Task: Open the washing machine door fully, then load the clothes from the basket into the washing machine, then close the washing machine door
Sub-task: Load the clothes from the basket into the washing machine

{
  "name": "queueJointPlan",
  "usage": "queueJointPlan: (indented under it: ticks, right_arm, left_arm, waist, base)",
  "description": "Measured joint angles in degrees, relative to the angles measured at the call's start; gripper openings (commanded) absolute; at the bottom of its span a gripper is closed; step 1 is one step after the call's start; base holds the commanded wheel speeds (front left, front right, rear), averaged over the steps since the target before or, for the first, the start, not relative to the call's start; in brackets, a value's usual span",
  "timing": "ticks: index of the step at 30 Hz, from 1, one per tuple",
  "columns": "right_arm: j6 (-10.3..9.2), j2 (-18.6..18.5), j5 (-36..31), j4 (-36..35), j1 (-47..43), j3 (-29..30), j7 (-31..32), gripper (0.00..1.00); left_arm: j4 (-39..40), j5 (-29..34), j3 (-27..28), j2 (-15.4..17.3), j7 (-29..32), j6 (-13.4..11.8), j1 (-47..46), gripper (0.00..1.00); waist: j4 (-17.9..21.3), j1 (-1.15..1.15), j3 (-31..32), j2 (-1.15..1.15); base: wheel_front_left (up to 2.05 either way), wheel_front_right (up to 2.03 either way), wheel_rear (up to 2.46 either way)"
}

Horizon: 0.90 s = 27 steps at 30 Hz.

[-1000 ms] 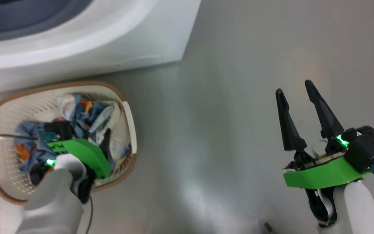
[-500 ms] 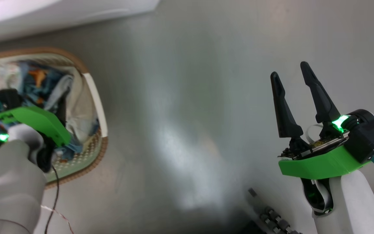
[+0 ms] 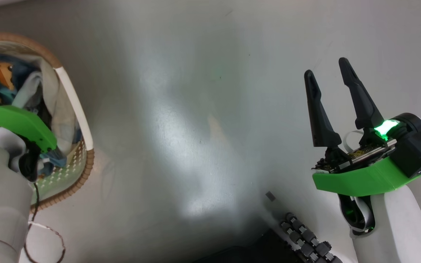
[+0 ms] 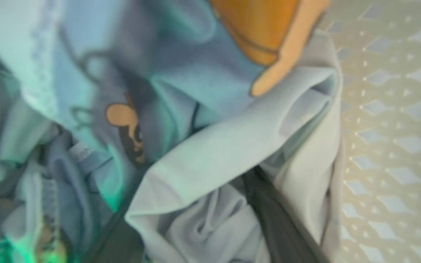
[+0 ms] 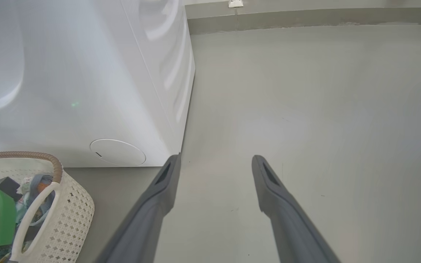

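The cream basket point(image 3: 74, 102) stands on the floor at the far left, with blue printed and white clothes point(image 3: 2, 73) piled inside. My left arm's green wrist cover point(image 3: 16, 124) hangs over it. In the left wrist view my left gripper point(image 4: 196, 204) is open and pushed into the clothes point(image 4: 181, 80), a white fold lying between its dark fingers point(image 4: 272, 219). My right gripper point(image 3: 325, 67) stands open over bare floor, holding nothing. The right wrist view has the white washing machine point(image 5: 86, 73) behind the basket point(image 5: 75, 215). The washing machine door is out of view.
A round flap point(image 5: 117, 152) sits low on the machine's front. Grey floor stretches to a skirting point(image 5: 305, 16) at the back. My dark base point(image 3: 305, 244) shows at the bottom edge. A thin cable point(image 3: 46, 241) loops on the floor beside the basket.
The head camera has swung, so the basket and machine slid left and up in the picture. The left gripper stays down in the clothes and the right gripper stays open.
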<state>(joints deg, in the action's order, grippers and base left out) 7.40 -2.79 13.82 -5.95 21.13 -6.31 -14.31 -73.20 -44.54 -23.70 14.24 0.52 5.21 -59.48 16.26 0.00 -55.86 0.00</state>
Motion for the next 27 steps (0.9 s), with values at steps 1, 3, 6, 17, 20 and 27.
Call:
queueJointPlan:
  ticks: [1, 3, 6, 17, 20, 27]
  right_arm:
    - [0.00, 0.0, 0.0, 0.0, 0.0, 0.0, 0.0, 1.00]
    - [0.00, 0.0, 0.0, -0.1, 0.0, 0.0, 0.0, 1.00]
    - [0.00, 0.0, 0.0, -0.1, 0.0, 0.0, 0.0, 1.00]
    - [0.00, 0.0, 0.0, 0.1, 0.0, 0.5, 0.0, 1.00]
    - [0.00, 0.0, 0.0, 0.5, 0.0, 1.1, 0.0, 1.00]
    - [0.00, 0.0, -1.5, 0.8, -0.1, 1.9, 0.1, 1.00]
  left_arm:
    - [0.0, -0.1, 0.0, 0.0, 0.0, 0.0, 0.0, 1.00]
    - [-0.1, -0.2, 0.0, -0.1, 0.4, -0.3, -0.1, 0.58]
    - [-0.3, -0.5, 0.0, -0.4, 0.8, -0.5, -0.1, 0.00]
    - [-0.7, -0.4, -1.0, -1.6, -3.3, -0.4, 0.1, 0.00]
    - [-0.7, 0.5, -1.9, -2.0, -6.5, -0.3, 0.4, 0.00]
    - [-0.5, 2.3, -3.3, -5.0, -13.3, -0.3, 0.7, 0.00]
  waist:
    - [0.1, 0.00, -0.2, 0.00]
    - [0.0, 0.00, -0.3, 0.00]
    - [-0.2, 0.00, -0.2, 0.00]
    - [-1.4, 0.00, 1.6, 0.00]
    - [-1.9, 0.00, 2.8, 0.00]
    - [-4.1, 0.00, 6.2, 0.00]
  base:
    - [0.00, 0.00, 0.00]
    - [0.00, 0.00, 0.00]
    - [0.00, 0.00, 0.00]
    - [0.00, 0.00, 0.00]
    - [0.00, 0.00, 0.00]
    - [0.00, 0.00, 0.00]
